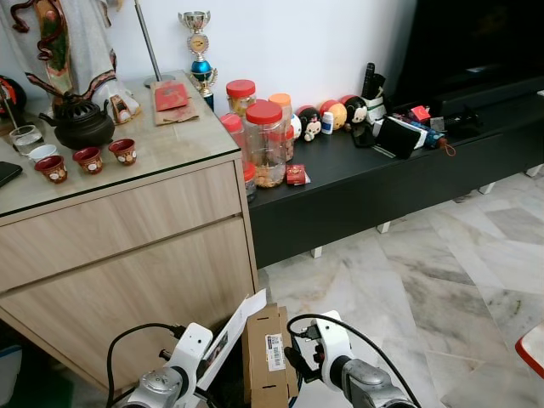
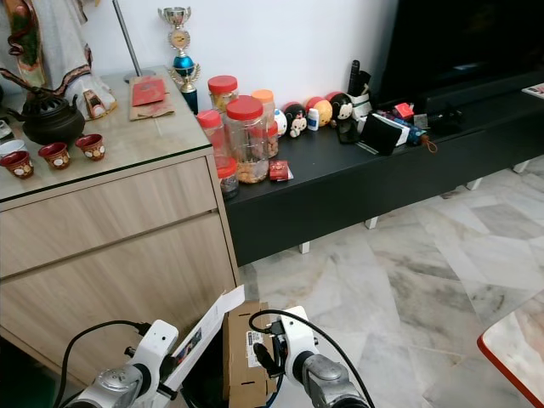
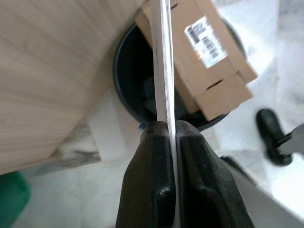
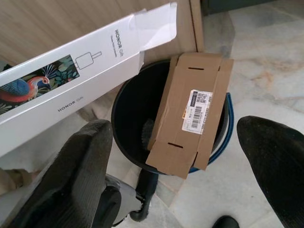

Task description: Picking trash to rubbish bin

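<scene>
Under the cardboard box [image 4: 190,114], bin [image 4: 126,111] interior mostly hidden.

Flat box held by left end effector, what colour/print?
White flat box with a colourful bird-and-leaves print and grey lettering; clearest in right wrist view.

Flattened brown cardboard box [image 4: 190,114] with barcode label leans inside black rubbish bin [image 4: 124,118]; flat white printed box [image 4: 71,76] tilts beside its rim.
</scene>
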You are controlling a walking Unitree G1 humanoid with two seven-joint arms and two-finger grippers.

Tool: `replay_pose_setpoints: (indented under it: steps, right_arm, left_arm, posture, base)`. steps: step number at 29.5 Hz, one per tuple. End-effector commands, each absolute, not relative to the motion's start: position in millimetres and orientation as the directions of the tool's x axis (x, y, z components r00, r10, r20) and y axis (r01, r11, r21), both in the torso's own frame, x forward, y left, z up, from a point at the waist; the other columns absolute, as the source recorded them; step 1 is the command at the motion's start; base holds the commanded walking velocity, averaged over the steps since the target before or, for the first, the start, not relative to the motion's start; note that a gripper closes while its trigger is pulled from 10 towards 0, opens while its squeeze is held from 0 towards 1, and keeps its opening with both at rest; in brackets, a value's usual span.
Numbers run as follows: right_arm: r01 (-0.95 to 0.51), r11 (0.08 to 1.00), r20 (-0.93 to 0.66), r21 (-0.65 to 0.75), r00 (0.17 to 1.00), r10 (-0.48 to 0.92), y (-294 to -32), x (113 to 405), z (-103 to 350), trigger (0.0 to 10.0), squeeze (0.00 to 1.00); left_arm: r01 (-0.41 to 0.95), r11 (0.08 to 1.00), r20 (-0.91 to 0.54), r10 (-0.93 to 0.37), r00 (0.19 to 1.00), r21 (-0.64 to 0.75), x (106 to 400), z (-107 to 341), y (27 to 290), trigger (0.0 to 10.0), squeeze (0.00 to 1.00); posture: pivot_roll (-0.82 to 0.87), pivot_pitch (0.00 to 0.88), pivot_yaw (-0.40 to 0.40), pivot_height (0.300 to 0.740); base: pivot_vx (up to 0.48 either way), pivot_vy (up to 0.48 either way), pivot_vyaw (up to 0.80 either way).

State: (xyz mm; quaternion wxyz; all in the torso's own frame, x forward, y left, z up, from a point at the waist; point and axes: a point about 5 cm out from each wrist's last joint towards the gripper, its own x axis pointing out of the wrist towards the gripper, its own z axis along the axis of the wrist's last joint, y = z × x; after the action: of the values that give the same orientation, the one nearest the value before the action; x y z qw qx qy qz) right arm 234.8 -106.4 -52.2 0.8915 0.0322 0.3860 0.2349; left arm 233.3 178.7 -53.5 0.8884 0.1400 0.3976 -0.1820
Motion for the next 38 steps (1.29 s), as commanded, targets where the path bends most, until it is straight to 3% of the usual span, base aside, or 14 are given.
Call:
replay_pose_setpoints:
  steps: [1,9,10,11,12,31,32,38]
  right_arm:
    - [-0.421,0.879,-0.653,0.226,0.604,0.457,-104,241,-47,10.0,0.00]
    - [-0.423,0.874,-0.647,0.240,0.601,0.469,-106,240,-48,10.0,0.00]
    - [-0.424,0.874,-0.648,0.239,0.601,0.469,-106,239,-48,10.0,0.00]
    - [-0.424,0.874,-0.648,0.238,0.601,0.468,-106,239,-48,10.0,0.00]
    - [-0.423,0.874,-0.649,0.238,0.601,0.467,-106,239,-48,10.0,0.00]
    - [-0.381,0.897,-0.679,0.226,0.599,0.425,-114,231,-55,10.0,0.00]
    - [-0.376,0.899,-0.681,0.225,0.599,0.421,-115,231,-55,10.0,0.00]
    - [-0.347,0.912,-0.703,0.218,0.593,0.393,-119,223,-61,10.0,0.00]
  left_arm:
    - [0.448,0.885,-0.765,-0.200,0.613,0.127,232,-54,184,10.0,0.00]
    - [0.519,0.831,-0.754,-0.208,0.623,0.200,240,-47,189,10.0,0.00]
    - [0.516,0.832,-0.748,-0.208,0.631,0.204,242,-45,189,10.0,0.89]
    - [0.516,0.832,-0.745,-0.209,0.634,0.206,243,-45,189,10.0,0.89]
    - [0.520,0.828,-0.744,-0.209,0.635,0.211,244,-44,189,10.0,1.00]
    - [0.453,0.852,-0.734,-0.127,0.667,0.264,246,-42,199,10.0,1.00]
    - [0.430,0.865,-0.731,-0.115,0.672,0.260,246,-42,200,10.0,0.00]
    - [0.254,0.946,-0.740,-0.022,0.672,0.203,234,-49,213,10.0,0.00]
  posture:
    - [0.06,0.000,0.037,0.740]
    - [0.06,0.010,0.023,0.740]
    - [0.06,0.009,0.022,0.740]
    - [0.06,0.009,0.022,0.740]
    - [0.06,0.011,0.021,0.740]
    - [0.06,0.006,0.022,0.740]
    - [0.06,0.006,0.022,0.740]
    - [0.07,0.006,0.028,0.740]
  base:
    - [0.000,0.000,0.00]
    - [0.000,0.000,0.00]
    - [0.000,0.000,0.00]
    - [0.000,0.000,0.00]
    - [0.000,0.000,0.00]
    - [0.000,0.000,0.00]
    - [0.000,0.000,0.00]
    - [0.000,0.000,0.00]
